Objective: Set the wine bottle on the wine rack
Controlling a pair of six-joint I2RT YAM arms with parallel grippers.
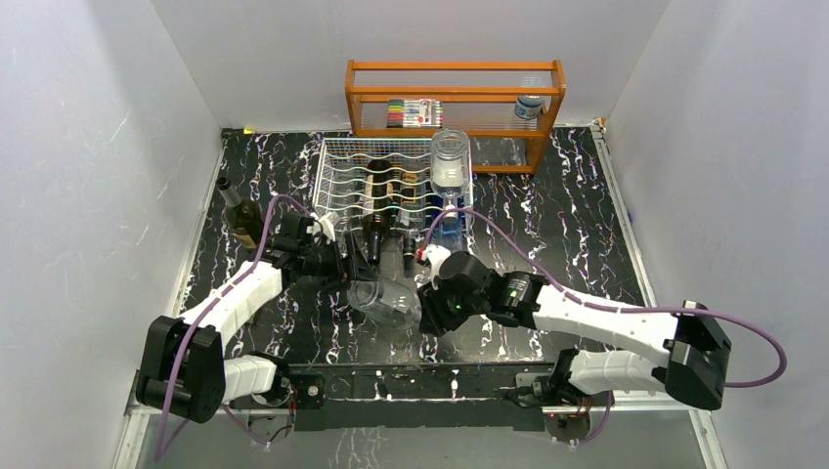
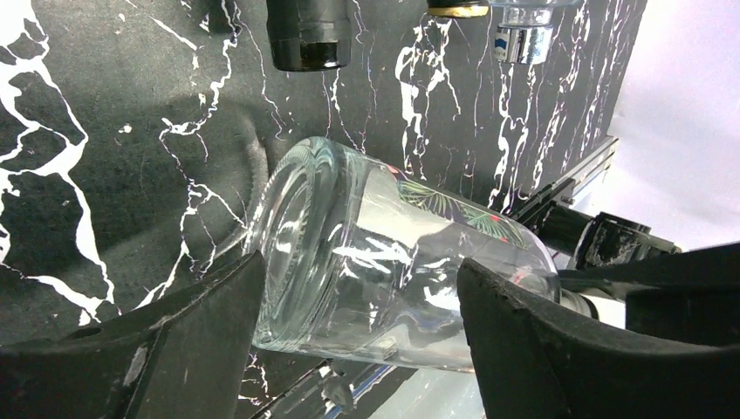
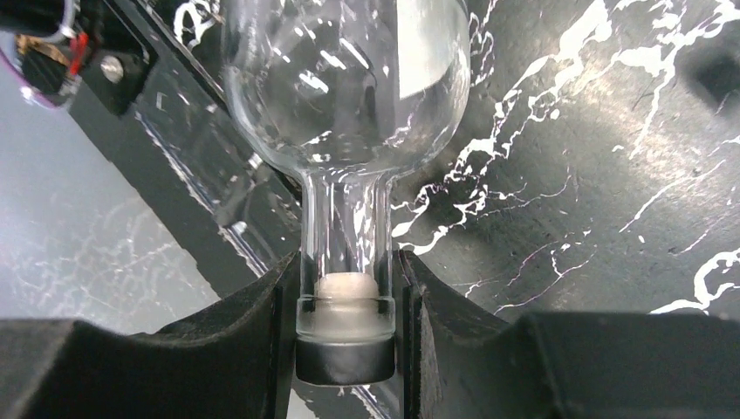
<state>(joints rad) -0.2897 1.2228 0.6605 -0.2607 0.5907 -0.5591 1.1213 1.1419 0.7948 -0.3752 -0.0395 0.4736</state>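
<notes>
A clear glass wine bottle (image 1: 386, 301) lies tilted just above the black marble table, in front of the white wire wine rack (image 1: 337, 186). My right gripper (image 1: 428, 313) is shut on its neck just above the dark stopper; in the right wrist view (image 3: 347, 257) the fingers (image 3: 262, 314) press both sides of the neck and the bottle (image 3: 340, 78) widens above. My left gripper (image 1: 344, 266) is open at the bottle's base end. In the left wrist view (image 2: 358, 266) the bottle (image 2: 375, 253) lies between its spread fingers (image 2: 209, 323), and the left finger meets the base rim.
The rack holds dark bottles (image 1: 376, 210) and a clear bottle (image 1: 450, 161) on its right side. A dark bottle (image 1: 239, 210) stands on the table at far left. An orange wooden shelf (image 1: 455, 93) with markers (image 1: 414, 110) stands behind the rack. White walls surround the table.
</notes>
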